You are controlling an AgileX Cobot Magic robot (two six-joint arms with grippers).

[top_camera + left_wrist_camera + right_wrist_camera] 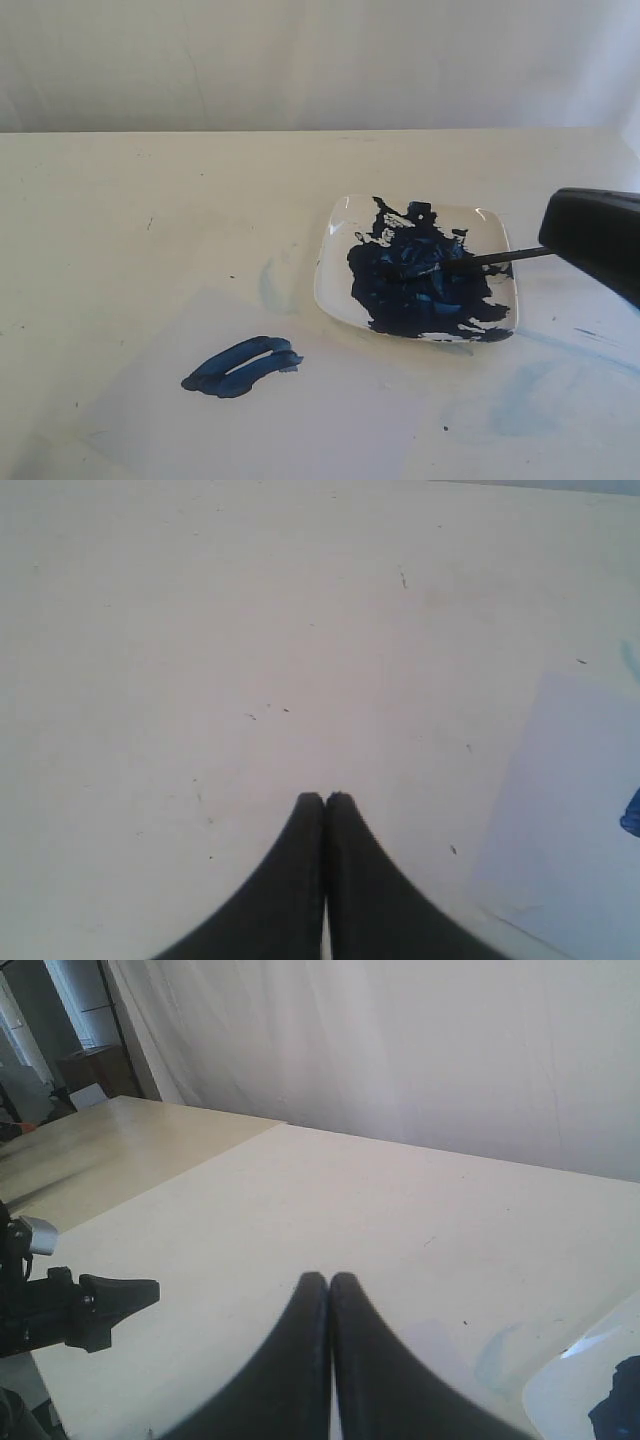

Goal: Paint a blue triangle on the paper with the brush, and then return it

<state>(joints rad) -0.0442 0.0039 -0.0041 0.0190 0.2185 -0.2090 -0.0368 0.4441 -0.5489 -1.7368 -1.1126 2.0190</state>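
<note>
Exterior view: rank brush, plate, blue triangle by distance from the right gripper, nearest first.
From the right gripper:
1. brush: handle end just beside it, right side.
2. plate: centre-right, under the brush tip.
3. blue triangle: lower left, on the paper.

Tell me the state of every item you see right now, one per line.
left gripper: shut, nothing in it.
right gripper: shut, no brush visible in it.
plate: mostly covered with dark blue paint.
brush: bristles resting in the paint, handle end hidden behind the right arm.
blue triangle: painted, a narrow loop.
paper: lying flat on the table, bearing the triangle.
</note>
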